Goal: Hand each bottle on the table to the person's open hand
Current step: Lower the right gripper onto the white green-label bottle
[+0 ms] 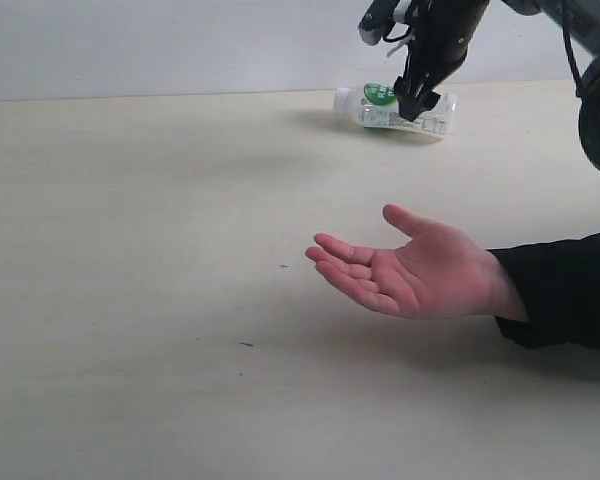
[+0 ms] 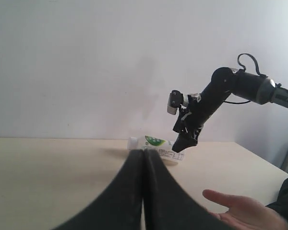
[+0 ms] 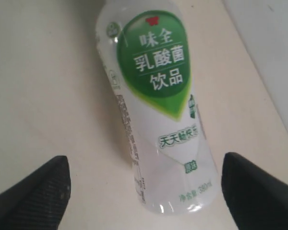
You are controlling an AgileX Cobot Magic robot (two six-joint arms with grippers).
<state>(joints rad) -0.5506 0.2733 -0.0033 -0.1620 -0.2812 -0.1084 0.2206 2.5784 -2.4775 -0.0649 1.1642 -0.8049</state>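
**White bottle, green label: loose on table**

Lies on its side near the table's far edge, cap toward 9 o'clock in the exterior view. Directly over it is the right gripper, jaws spread wide either side of the body, gripping nothing. At 6 o'clock of the bottle, well apart, is the person's open hand, palm up. The left gripper has its jaws pressed together, empty.

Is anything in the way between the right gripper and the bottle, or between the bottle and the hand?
Nothing visible. The open right gripper hangs right over the lying bottle, and only table separates the bottle from the open hand.
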